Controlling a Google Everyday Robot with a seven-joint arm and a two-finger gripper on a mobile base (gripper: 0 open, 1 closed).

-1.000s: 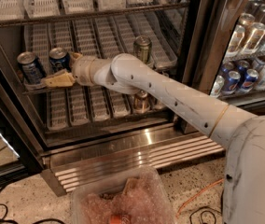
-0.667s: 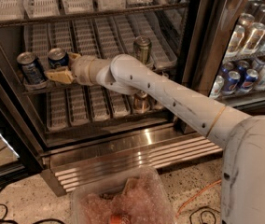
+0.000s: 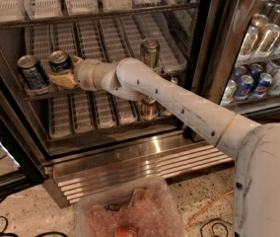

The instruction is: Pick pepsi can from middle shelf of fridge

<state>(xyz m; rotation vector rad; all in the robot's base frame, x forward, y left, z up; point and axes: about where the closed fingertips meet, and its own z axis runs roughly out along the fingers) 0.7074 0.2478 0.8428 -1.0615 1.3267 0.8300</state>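
The fridge (image 3: 206, 58) stands open in front of me. Its middle shelf (image 3: 125, 38) is lined with white slotted trays. The pepsi can (image 3: 60, 61), deep blue with a silver top, stands upright near the shelf's left front. My gripper (image 3: 63, 78) reaches in from the right on a long white arm and sits right at the lower front of the pepsi can. Another blue can with pale markings (image 3: 32, 73) stands just left of it. A greenish-gold can (image 3: 150, 52) stands farther right, behind my arm.
A brownish can (image 3: 149, 107) stands on the shelf below, under my arm. A second fridge (image 3: 261, 75) on the right holds several cans and bottles. A clear plastic bin (image 3: 130, 211) sits on the floor in front. Cables (image 3: 206, 209) lie on the floor.
The gripper has closed in against the pepsi can. The pepsi can has shifted slightly left; the other cans have not moved.
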